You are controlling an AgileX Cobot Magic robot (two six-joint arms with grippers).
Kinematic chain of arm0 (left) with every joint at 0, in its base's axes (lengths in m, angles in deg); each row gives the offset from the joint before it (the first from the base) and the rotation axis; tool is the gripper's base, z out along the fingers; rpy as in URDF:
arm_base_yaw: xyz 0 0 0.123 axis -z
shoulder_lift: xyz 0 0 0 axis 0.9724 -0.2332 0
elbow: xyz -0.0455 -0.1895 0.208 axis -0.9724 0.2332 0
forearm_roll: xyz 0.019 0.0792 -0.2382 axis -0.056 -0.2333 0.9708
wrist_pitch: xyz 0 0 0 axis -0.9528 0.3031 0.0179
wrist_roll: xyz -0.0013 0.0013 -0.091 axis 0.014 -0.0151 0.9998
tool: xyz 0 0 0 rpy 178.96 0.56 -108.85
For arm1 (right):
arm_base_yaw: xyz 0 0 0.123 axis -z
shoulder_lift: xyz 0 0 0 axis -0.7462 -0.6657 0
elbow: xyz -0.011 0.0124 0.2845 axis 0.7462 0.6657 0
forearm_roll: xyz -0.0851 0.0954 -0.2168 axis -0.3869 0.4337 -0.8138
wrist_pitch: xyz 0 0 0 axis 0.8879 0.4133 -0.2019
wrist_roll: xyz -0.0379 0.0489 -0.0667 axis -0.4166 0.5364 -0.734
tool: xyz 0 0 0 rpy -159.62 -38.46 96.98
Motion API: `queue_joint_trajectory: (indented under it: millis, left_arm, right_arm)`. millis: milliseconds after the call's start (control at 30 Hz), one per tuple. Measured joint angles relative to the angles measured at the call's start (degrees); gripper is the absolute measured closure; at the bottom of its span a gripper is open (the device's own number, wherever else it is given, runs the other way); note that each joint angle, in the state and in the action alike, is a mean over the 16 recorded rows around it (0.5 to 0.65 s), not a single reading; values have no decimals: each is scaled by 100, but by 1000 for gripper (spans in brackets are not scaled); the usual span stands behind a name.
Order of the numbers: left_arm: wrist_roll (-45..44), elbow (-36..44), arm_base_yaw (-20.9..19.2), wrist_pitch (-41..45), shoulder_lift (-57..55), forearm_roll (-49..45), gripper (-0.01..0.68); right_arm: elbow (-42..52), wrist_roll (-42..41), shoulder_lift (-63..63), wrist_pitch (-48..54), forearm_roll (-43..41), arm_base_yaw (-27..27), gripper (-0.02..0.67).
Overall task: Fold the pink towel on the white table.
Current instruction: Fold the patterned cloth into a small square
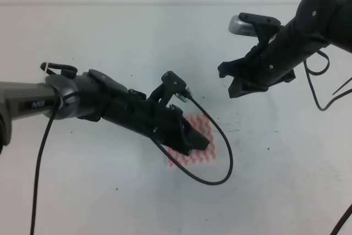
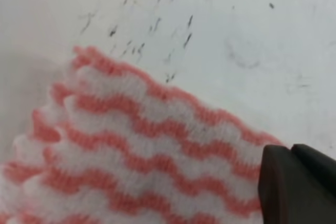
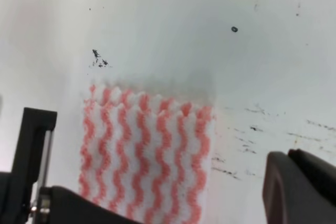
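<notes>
Under left end effector (image 1: 192,138), pink towel (image 1: 202,155), right end effector (image 1: 234,81) well apart

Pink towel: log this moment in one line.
pink towel: folded, flat on white table | left hand: over towel, grip unclear | right hand: raised, clear

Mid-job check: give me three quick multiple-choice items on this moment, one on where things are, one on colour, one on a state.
1. Where is the left hand?
A. over the towel
B. at the table's far edge
C. raised beside the right hand

2. The towel's stripes are:
A. blue and white
B. pink-red and white
C. green and yellow

3. The right hand is:
A. pressing the towel
B. lifted clear of the towel
C. carrying the towel

Answers: 1 A, the high view shows it on top of the towel. 2 B, both wrist views show wavy pink-red and white bands. 3 B, it hangs above the table to the towel's upper right.
</notes>
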Motion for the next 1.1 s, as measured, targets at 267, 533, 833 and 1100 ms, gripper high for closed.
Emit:
queue_joint_trajectory:
  millis: [267,533,833,1100]
  left_arm:
    - [116,-47,0,85,-133,-151,673]
    - [132,-203,0,190,-123,-134,673]
    - [272,-323,0,476,-175,-153,673]
    - [375,-404,0,630,-313,-206,673]
  right_arm:
    - [0,0,-5,5,3,0,651]
    - [2,-1,-18,14,0,-1,651]
    - [2,-2,-18,7,-1,-1,651]
    - [1,-1,-9,-7,1,0,651]
